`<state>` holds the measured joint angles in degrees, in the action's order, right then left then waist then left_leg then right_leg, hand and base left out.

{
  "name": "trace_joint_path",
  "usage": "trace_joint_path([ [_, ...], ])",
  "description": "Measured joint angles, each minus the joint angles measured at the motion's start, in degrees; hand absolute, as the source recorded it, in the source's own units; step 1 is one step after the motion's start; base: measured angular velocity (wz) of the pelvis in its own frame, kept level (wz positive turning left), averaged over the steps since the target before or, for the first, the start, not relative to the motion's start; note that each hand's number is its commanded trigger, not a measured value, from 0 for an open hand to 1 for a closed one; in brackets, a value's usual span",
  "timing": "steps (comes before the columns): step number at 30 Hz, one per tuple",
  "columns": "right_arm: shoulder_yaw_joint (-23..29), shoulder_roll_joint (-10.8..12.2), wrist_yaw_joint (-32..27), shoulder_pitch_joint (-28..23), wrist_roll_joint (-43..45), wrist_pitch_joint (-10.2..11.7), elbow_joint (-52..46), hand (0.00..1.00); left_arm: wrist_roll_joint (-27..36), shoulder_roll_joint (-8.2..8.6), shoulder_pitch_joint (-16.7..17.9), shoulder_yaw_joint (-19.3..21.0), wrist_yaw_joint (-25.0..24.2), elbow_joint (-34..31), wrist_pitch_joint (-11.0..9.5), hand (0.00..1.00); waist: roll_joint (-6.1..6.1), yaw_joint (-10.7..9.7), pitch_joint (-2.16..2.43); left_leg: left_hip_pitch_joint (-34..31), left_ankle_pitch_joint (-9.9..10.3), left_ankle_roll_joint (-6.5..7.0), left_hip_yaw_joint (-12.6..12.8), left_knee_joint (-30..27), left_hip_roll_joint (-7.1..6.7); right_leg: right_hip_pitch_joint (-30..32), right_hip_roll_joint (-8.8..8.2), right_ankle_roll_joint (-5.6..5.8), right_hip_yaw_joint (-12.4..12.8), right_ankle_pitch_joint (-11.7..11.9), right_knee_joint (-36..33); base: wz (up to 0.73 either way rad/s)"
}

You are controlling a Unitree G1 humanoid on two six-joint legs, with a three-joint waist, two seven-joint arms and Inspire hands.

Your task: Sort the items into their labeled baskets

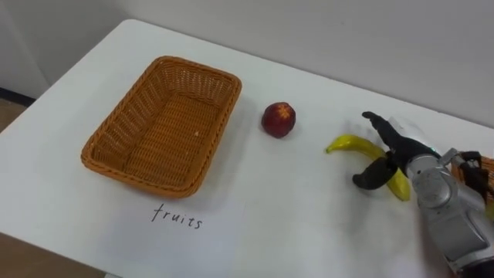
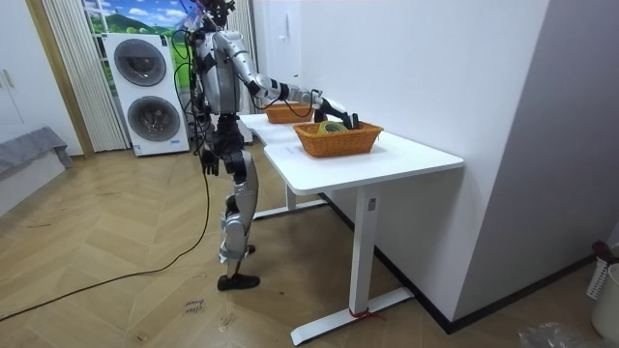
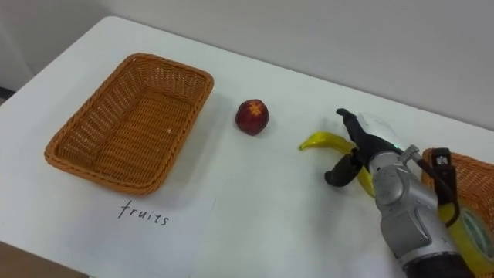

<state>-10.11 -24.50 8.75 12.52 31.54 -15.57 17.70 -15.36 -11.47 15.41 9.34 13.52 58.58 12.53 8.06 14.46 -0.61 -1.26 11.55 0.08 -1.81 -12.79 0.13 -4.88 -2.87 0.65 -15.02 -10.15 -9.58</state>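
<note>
Progress: early on the fruit side. Nearest, by the table's right edge, the office basket already holds a few dark and yellowish items in the room view, too small to name, so that side looks mostly done (my guess). The fruit basket, twd the back-left corner, is empty.

Both fruits lie on the bare top btwn the two baskets. The banana is twd the right. The right hand sits over it, digits spread astride and thumb on the near side, not clamped as far as I can see, so prob. the pickup step. The left hand hangs by the robot's side.

Farther back, the red fruit (apple or peach, can't tell) lies just right of the fruit basket's far corner, untouched. Left to do: both fruits into the basket.

Writing: "fruits", handwritten, dark, lower-case, at the front edge just before the fruit basket.
</note>
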Motion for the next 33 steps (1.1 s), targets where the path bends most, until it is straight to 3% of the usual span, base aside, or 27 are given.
trace_joint_path([
  [9,0.0,0.3,0.1,0.0,-0.1,0.2,1.1,0.0,0.0,0.02,0.1,0.0,0.0,0.0,0.0,0.0,0.02,0.0,0.0,0.3,0.0,0.0,0.1,0.1,0.0,-0.2,-0.01,0.0,-0.2,0.0,0.0,0.0],
  [10,0.0,0.3,0.1,0.0,-0.1,0.6,1.4,0.16,0.0,0.02,0.1,0.0,0.0,0.0,0.0,0.0,0.07,0.0,0.03,0.3,0.0,0.0,0.1,0.1,0.01,-0.3,-0.01,0.0,-0.4,0.0,0.0,0.0],
  [11,0.0,0.3,0.1,0.0,-0.1,0.7,1.7,1.0,0.0,0.02,0.1,0.0,0.0,0.0,0.0,0.0,0.11,0.0,0.06,0.3,0.0,0.0,0.1,0.1,0.02,-0.3,-0.02,0.0,-0.7,0.0,0.0,0.0],
  [33,-0.6,1.6,1.3,-0.2,0.3,0.6,2.7,1.0,0.0,0.14,0.5,-0.1,-0.1,0.0,0.0,0.0,0.19,0.1,0.08,0.8,0.0,0.0,0.0,0.2,0.02,-0.7,-0.04,0.0,-0.9,0.0,0.0,0.0],
])
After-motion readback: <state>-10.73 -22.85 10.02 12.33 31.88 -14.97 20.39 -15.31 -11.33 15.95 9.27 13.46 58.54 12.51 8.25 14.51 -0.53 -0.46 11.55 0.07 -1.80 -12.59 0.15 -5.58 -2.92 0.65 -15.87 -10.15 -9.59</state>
